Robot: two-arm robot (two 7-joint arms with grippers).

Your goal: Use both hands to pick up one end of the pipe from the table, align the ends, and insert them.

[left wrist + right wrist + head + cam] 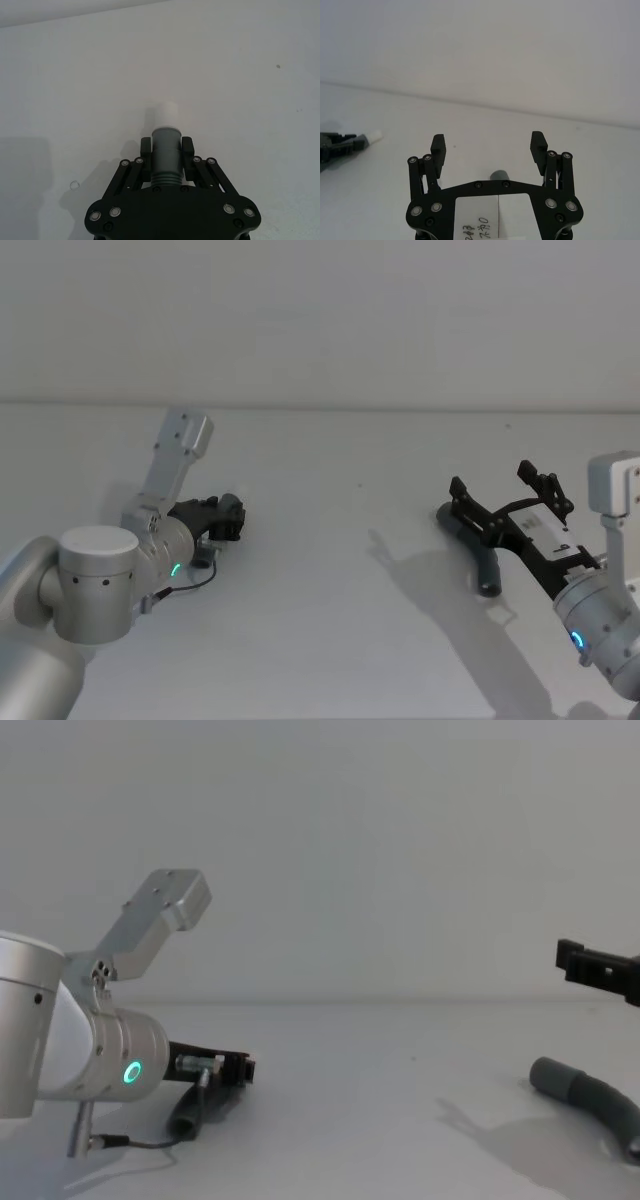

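My left gripper [166, 147] is shut on one pipe piece by its smooth grey cuff [166, 142], and the narrower white tip [165, 114] sticks out past the fingers. In the chest view this gripper [240, 1068] is low over the table [380, 1120], with the ribbed hose [188, 1108] drooping beneath it. On the right lies the other pipe piece [487, 568], a curved dark grey hose [590, 1095] resting on the table. My right gripper [500, 487] hovers above it, open, with nothing between its fingers; the hose's end [499, 175] shows below the jaws.
The white table [330, 570] stretches between the two arms, with a plain wall behind its far edge. A thin cable [130, 1142] trails from the left wrist onto the table.
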